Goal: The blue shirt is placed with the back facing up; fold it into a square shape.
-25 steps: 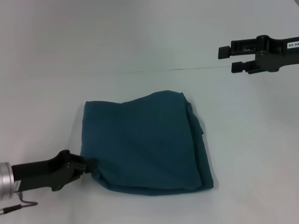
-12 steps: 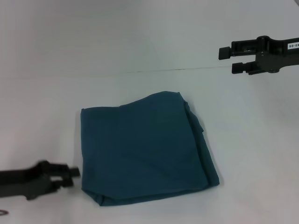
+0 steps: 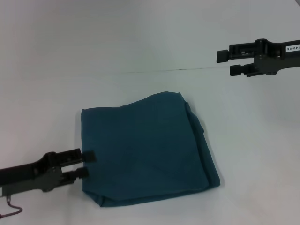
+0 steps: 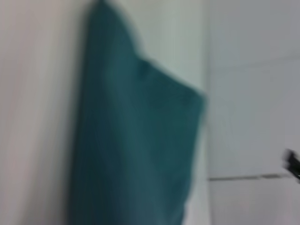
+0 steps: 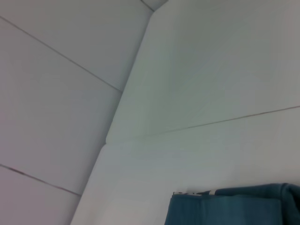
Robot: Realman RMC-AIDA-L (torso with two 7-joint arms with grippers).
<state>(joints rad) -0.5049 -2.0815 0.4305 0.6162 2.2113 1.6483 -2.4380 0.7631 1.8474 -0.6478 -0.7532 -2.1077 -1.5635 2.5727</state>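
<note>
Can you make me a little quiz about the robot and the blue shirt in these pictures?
1. True or false: the dark teal-blue soft knit shirt is folded into a rough square on the white table.
2. Which tool is right beside the shirt's edge: A) the left tool, B) the right tool?
3. Fill in: both tools have their fingers ____.

Key:
1. True.
2. A. The right tool hangs far off, above the table.
3. Open; neither holds anything.

Blue shirt (image 3: 145,152): folded, lying flat on white table (image 3: 140,47).
Dark teal knit, roughly square, layered edges stacked along right side; near-left corner slightly rumpled, far edge uneven.
</note>
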